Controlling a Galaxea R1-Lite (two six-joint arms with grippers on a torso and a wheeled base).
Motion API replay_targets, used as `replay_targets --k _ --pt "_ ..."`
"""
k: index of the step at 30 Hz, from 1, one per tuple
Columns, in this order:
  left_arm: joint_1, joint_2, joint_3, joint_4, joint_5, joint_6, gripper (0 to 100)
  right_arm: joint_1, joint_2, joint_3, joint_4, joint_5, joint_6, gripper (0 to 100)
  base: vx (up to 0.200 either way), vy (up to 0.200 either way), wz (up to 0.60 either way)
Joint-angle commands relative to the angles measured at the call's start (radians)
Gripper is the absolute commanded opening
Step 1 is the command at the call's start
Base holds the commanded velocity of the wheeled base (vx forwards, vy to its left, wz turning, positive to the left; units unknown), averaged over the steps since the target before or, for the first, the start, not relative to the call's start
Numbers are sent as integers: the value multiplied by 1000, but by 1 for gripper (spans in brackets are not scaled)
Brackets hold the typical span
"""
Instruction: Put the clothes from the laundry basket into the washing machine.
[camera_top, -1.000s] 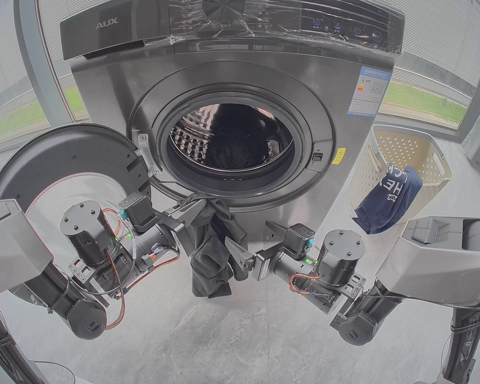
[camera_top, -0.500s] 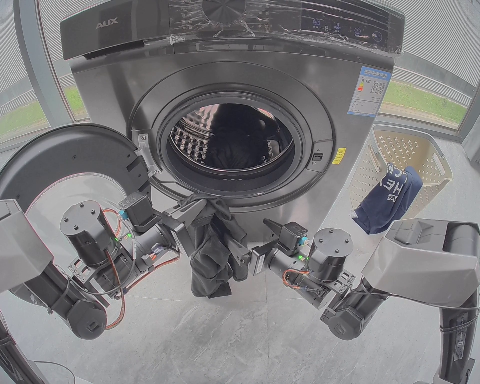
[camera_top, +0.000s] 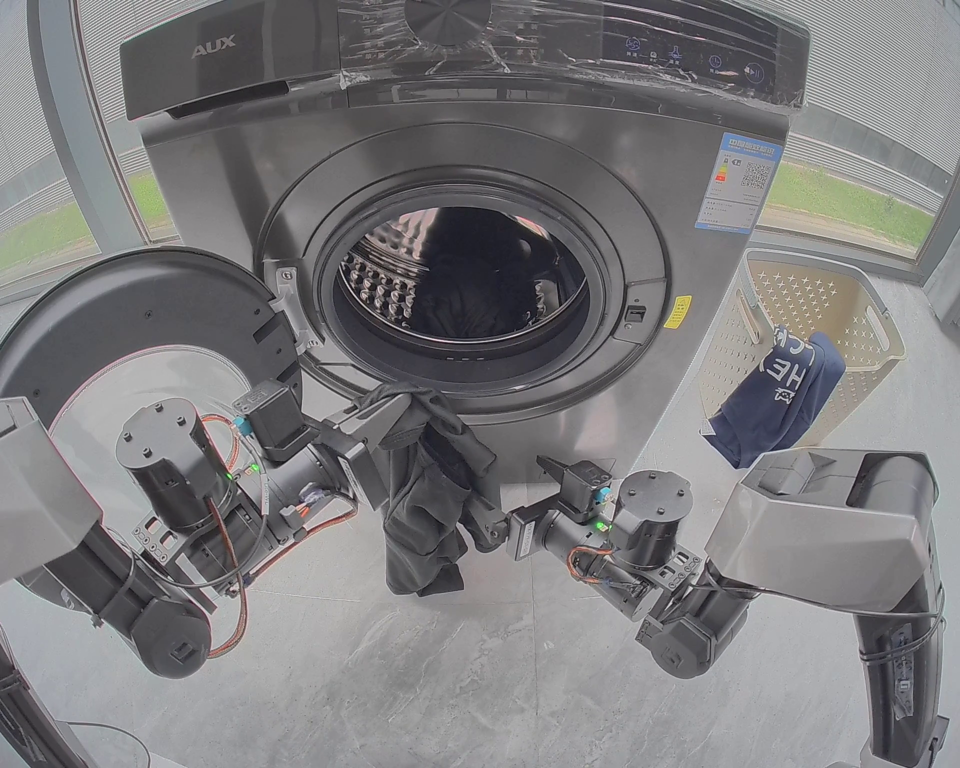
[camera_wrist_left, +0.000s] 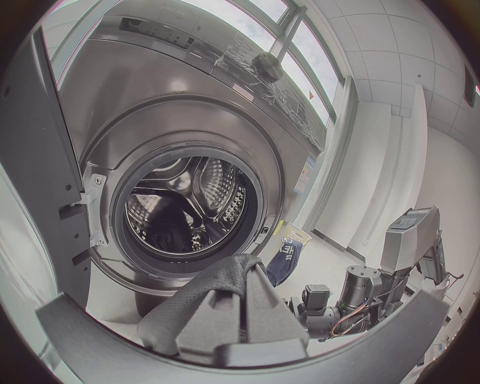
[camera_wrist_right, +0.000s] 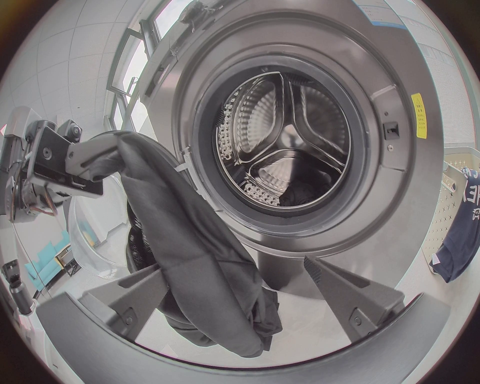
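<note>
L end effector (camera_top: 395, 410): shut tight on the top fold of a dark grey fabric garment (camera_top: 425, 500), just in front of and slightly below the washer's round opening.
Garment: hangs limp from the L end effector, lower end bunched, clear of the grey stone floor (camera_top: 450, 680); outside the drum.
R end effector (camera_top: 482, 520): wide open, nothing gripped. In the R wrist view the garment's (camera_wrist_right: 195, 250) lower half hangs between its fingers, cloth lying over one finger (camera_wrist_right: 135, 295), the other well apart.
Washer: silver front-load washing machine (camera_top: 200, 180), round door (camera_top: 130, 310) swung open to robot's left; steel drum (camera_top: 380, 280) has a dark clothes pile (camera_top: 470, 290) inside.
Basket: beige perforated plastic laundry basket (camera_top: 800, 290) beside the washer, robot's right; navy T-shirt w/ white print (camera_top: 785, 400) draped over its front rim.
</note>
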Motion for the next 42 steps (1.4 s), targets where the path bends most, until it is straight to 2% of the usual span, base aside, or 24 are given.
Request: replay_targets --k 1,7,11,16,20,21,28,42 --pt "1 -3 0 0 0 0 0 9 37 -22 2 1 -10 100 0 0 0" --pt "-1 -4 0 0 0 0 0 10 74 -116 26 2 -18 100 0 0 0" --pt "-1 -4 0 0 0 0 0 10 88 -177 25 24 -18 100 0 0 0" --pt "-1 -3 2 0 0 0 0 10 85 -203 22 28 -17 100 0 0 0" --pt "-1 -1 3 0 0 0 0 15 82 -197 8 51 -10 100 0 0 0" --pt "-1 -1 3 0 0 0 0 16 80 -197 5 53 -9 0 0 0 0" --pt "-1 9 8 0 -3 0 0 16 52 -188 3 54 -9 0 0 0 0" --pt "-12 28 20 0 -11 1 0 29 -191 48 -15 51 -14 0 0 0 0"
